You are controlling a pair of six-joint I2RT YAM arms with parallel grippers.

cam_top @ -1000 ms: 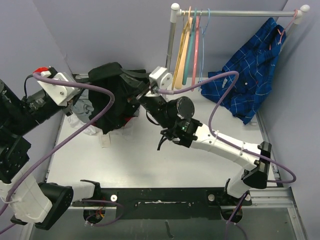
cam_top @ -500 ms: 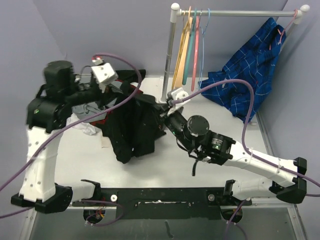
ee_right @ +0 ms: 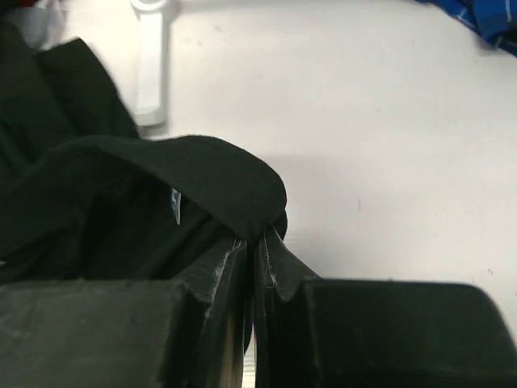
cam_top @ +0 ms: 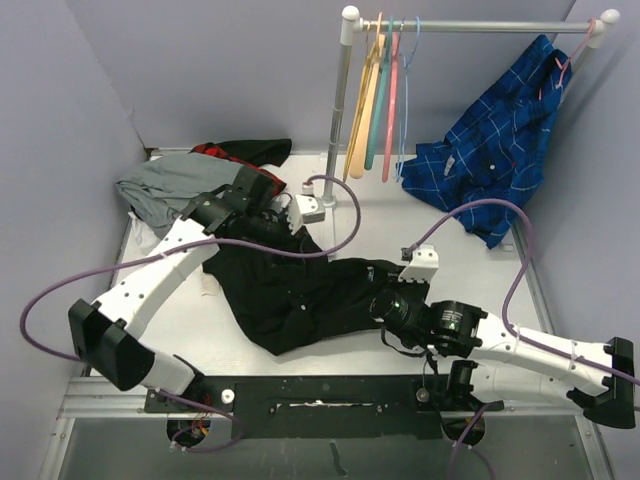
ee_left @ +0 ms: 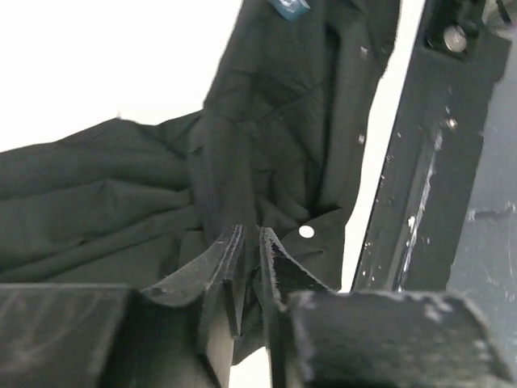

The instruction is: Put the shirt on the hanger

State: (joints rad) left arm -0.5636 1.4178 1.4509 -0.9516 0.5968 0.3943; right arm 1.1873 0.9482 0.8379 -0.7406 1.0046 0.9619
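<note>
Left gripper (cam_top: 297,228), seen from above, is pinched on the shirt (cam_top: 300,295) just in front of the rack post (cam_top: 336,110). The right gripper (cam_top: 372,288) clamps the same cloth further forward of that post. The shirt lies bunched on the table (cam_top: 450,240). Several hangers hang from the rail just right of the post, well apart from both arms.

The left wrist view shows the left gripper (ee_left: 249,271) with its jaws almost together and dark shirt (ee_left: 275,145) cloth between them, a pale button (ee_left: 305,232) beside it.

In the right wrist view the right gripper (ee_right: 257,250) is closed on a raised fold of the shirt (ee_right: 161,186), with the post's white foot (ee_right: 149,65) beyond.

This looks like an early stage: the garment is being spread out and the hanger is not yet fetched. Next, the collar opening needs finding and flattening.
</note>
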